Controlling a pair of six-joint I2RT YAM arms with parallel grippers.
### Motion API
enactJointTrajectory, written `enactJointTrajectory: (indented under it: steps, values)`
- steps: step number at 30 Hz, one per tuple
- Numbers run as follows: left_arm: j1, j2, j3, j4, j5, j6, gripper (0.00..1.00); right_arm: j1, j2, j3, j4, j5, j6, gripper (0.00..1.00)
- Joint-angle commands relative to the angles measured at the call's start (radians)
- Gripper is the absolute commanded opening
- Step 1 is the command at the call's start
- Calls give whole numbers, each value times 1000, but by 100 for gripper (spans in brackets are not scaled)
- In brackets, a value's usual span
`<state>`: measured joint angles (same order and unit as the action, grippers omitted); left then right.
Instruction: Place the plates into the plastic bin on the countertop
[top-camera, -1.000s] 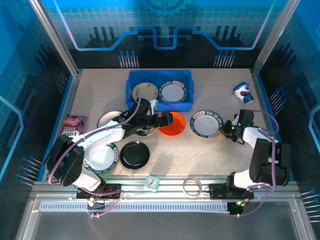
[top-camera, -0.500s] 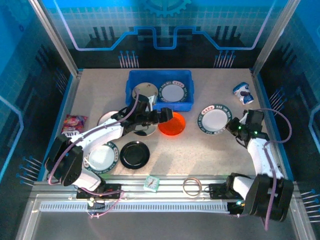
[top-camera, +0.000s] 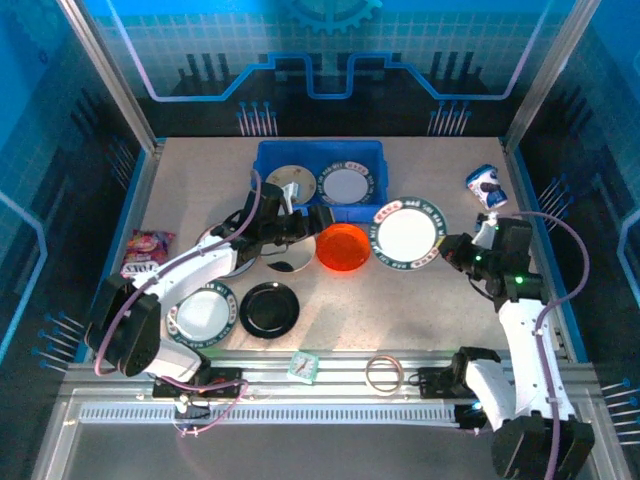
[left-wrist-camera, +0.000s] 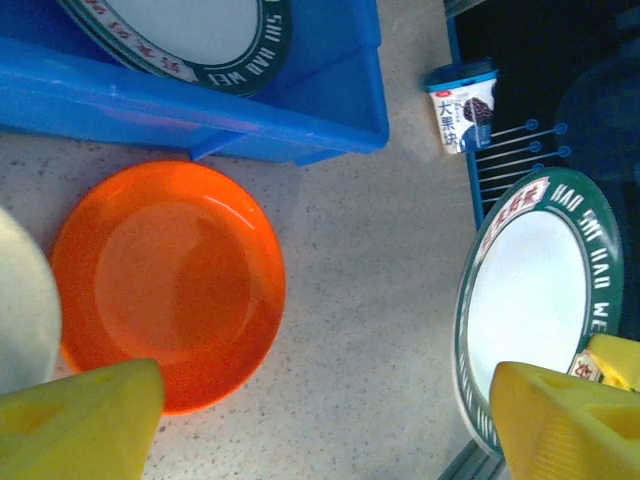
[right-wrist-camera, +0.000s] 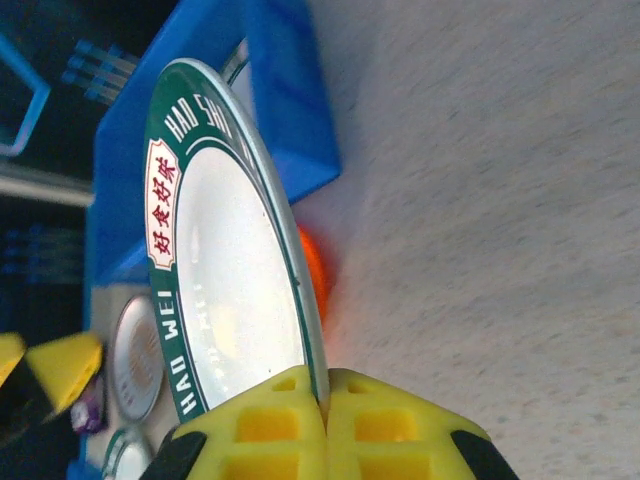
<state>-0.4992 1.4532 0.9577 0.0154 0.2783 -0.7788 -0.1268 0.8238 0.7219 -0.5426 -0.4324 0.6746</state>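
- A snack packet (top-camera: 146, 250) lies at the far left edge of the surface (top-camera: 430, 310).
- Just right of it, near the left arm's base, a white plate with a dark green rim (top-camera: 203, 312) lies flat, with a black plate (top-camera: 270, 308) just beside it on the right.
- A pale plate (left-wrist-camera: 22, 300) lies under the left arm, right next to the orange plate (top-camera: 343, 248). Whether their edges touch cannot be told.
- The blue bin (top-camera: 330, 146) stands at the far middle of the surface. Inside, a silvery plate (top-camera: 288, 183) lies on the left and a green-rimmed plate (top-camera: 346, 185) on the right.
- The left claw (top-camera: 318, 222) hangs by the bin's near wall, above the orange plate's left part. In the wrist view its yellow fingers (left-wrist-camera: 80, 420) stand wide apart and hold nothing.
- The orange plate lies flat on the surface, just in front of the bin and apart from its wall.
- On the near rail sit a small green clock-like thing (top-camera: 303, 366) and, right of it, a ring of tape (top-camera: 383, 374).
- The held plate (top-camera: 407, 233), white with a lettered green rim, is lifted off the surface and tilted, near the bin's right front corner and just right of the orange plate.
- The right claw (top-camera: 447, 250) is clamped on that plate's rim. Its wrist view shows both yellow fingers (right-wrist-camera: 260, 425) pressed together on the edge.
- A small printed carton (top-camera: 485, 185) stands at the far right, well apart from the plates.
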Motion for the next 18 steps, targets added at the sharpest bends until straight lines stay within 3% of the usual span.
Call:
enactJointTrajectory:
  steps: [1,6,13,18]
  values:
    - [9,42,11,77,64,-46,82,92,24,32,52,-118,82,0]
    - [9,68,27,107,89,-61,71,201,77,28,164,-145,157,0]
    - [9,77,14,127,106,-71,48,260,113,26,223,-152,185,0]
    - [9,72,-1,143,109,-86,45,278,130,24,229,-134,183,0]
